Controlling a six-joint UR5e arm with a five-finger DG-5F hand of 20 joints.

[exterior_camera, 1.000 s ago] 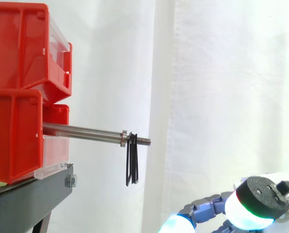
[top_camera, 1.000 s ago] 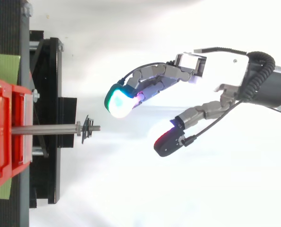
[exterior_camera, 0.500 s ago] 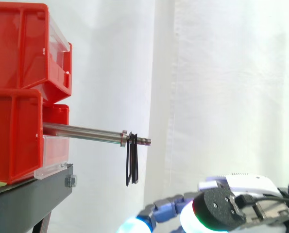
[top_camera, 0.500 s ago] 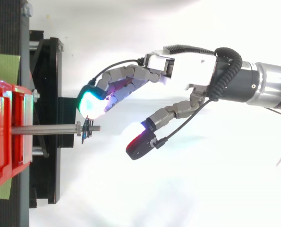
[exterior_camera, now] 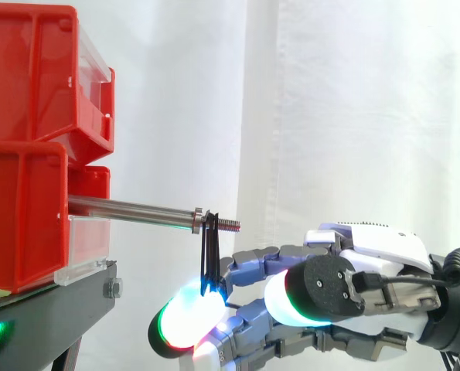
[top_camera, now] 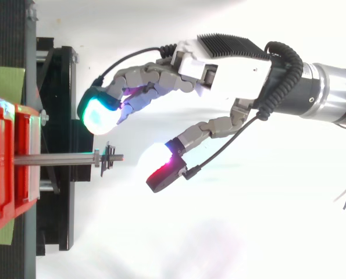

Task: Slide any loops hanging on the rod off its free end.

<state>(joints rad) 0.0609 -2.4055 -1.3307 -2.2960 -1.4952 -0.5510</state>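
Side and top views of the rod (exterior_camera: 133, 209), projecting toward 3 o'clock from the red bins (exterior_camera: 28, 147). A thin black loop (exterior_camera: 209, 259) is hung on the threaded tip, just outside the collar (exterior_camera: 198, 219), and hangs toward 6 o'clock. The hand (exterior_camera: 376, 246) is held open at 4 o'clock of the loop, fingers spread, nothing gripped; contact between a glowing pad (exterior_camera: 185, 321) and the loop's lower end cannot be told. The loop is judged light, limp and apt to snag on the threads; it is best hooked near the rod and drawn toward 3 o'clock.

Red bins (exterior_camera: 28, 85) on black stand (exterior_camera: 52, 313)
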